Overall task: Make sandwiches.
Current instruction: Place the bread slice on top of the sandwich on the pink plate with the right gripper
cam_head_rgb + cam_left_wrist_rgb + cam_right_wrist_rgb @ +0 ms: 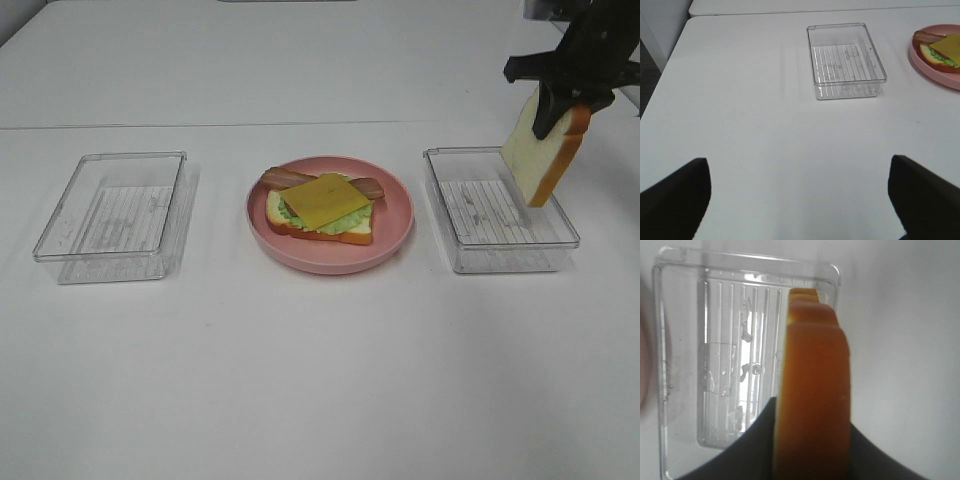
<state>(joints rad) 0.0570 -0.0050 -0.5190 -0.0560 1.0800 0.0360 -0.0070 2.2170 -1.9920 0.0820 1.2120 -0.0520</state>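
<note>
Overhead, a bread slice (542, 152) is held edge-on by the right gripper (556, 112), above a clear tray (500, 212); it seems light, stiff, best pinched at the crust. The left gripper (800, 197) is seen spread open.

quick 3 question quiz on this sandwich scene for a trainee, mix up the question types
1. True or false: the right gripper holds a bread slice in the air above the right clear tray.
2. What lies on top of the stack on the pink plate? A) lettuce B) the yellow cheese slice C) a second bread slice
3. Fill in: the left gripper is ____ and holds nothing, hovering over bare table near the left clear tray.

Key
1. True: the slice hangs by its upper edge, crust outward.
2. B: cheese on top, bacon and lettuce under it.
3. open
</note>
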